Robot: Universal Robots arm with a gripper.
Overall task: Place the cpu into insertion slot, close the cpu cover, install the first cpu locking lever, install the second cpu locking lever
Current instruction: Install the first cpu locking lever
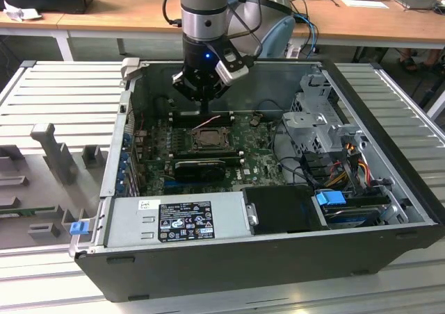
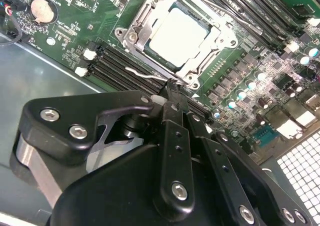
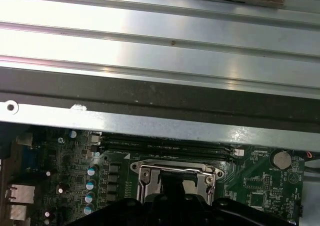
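One arm works inside the open computer case (image 1: 389,182), its gripper (image 2: 172,93) lowered over the green board (image 2: 95,23) just beside the insertion slot (image 2: 175,36). In the second wrist view the cpu (image 2: 177,36) already lies flat in that slot, and the cpu cover (image 2: 145,33) looks folded down around it, its cut-out framing the pale chip. The fingers are drawn together to a narrow point with nothing between them, their tip touching or nearly touching a thin wire locking lever (image 2: 150,75) along the socket's near edge; a closed tip probably suits pushing such a slim rod. Black memory slots (image 2: 112,66) run close beside the lever and leave little room. Cables (image 1: 348,154) and a drive cage (image 1: 316,112) sit toward the exterior view's right, well apart.
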